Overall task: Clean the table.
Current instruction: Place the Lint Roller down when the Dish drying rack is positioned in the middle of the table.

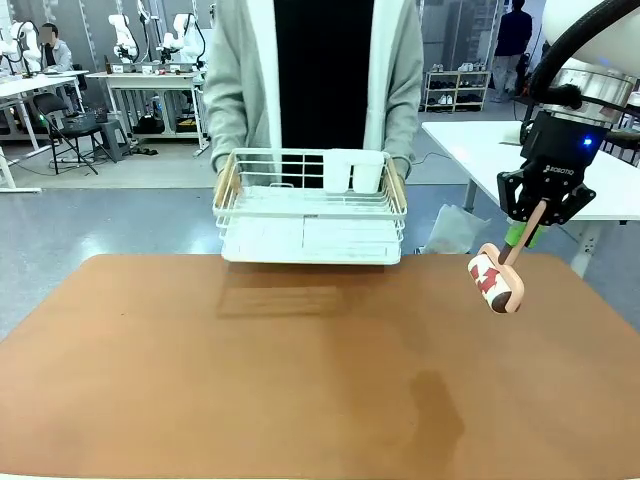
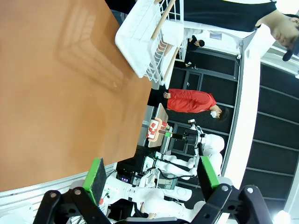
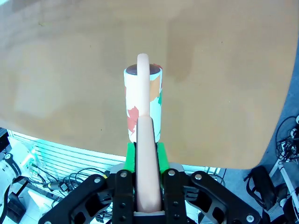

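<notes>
The table (image 1: 250, 370) has a bare reddish-brown top. My right gripper (image 1: 527, 232) hangs above its far right corner, shut on the pink handle of a lint roller (image 1: 497, 280) whose white and red patterned roll points down to the left, off the surface. In the right wrist view the roller (image 3: 144, 102) sticks out from between the green pads of the gripper (image 3: 145, 161), above the table (image 3: 70, 70). My left gripper (image 2: 153, 175) is open with nothing between its fingers, raised off the table (image 2: 56, 93).
A person at the far side holds a white wire rack (image 1: 310, 215) by both ends just above the table's far edge; its shadow falls on the top. A white holder (image 1: 352, 170) sits in the rack. A white-topped table (image 1: 500, 150) stands behind at the right.
</notes>
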You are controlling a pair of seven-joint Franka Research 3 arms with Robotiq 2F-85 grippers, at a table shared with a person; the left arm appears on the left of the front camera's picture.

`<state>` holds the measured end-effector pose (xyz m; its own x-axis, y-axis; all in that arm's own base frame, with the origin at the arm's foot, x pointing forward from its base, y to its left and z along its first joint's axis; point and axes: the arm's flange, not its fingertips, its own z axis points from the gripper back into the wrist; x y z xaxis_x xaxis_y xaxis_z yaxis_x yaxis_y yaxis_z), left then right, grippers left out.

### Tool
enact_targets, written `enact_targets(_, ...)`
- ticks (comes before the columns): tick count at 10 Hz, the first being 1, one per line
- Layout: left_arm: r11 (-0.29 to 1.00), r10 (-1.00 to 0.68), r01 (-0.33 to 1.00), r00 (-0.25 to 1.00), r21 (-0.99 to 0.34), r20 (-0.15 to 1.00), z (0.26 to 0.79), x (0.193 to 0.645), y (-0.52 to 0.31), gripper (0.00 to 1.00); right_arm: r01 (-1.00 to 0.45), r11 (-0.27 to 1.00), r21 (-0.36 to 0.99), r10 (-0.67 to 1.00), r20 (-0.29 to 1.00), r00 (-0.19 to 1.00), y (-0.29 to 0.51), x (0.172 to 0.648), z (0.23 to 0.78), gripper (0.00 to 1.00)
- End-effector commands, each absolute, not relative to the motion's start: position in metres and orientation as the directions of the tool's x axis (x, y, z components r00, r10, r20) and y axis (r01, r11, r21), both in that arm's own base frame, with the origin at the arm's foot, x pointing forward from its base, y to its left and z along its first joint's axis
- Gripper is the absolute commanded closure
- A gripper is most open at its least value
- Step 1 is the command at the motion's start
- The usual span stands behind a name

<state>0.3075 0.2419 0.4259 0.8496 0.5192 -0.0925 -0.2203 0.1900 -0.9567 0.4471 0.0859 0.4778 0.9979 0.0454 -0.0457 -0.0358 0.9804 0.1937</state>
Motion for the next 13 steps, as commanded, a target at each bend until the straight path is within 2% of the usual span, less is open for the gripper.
enact_targets(1,0.176,0.518,-0.202,0.851,-0.963,-0.084,0.4279,0.3059,0.2436,0.00,-0.045,0.979,0.197,0.056,-0.046,0.997,0.0877,0.4490,0.4821,0.79)
enact_targets(13,0.176,0.518,-0.202,0.851,-0.963,-0.084,0.4279,0.3059,0.2436,0.00,-0.045,0.979,0.197,0.056,-0.046,0.997,0.0877,0.4490,0.4821,0.79)
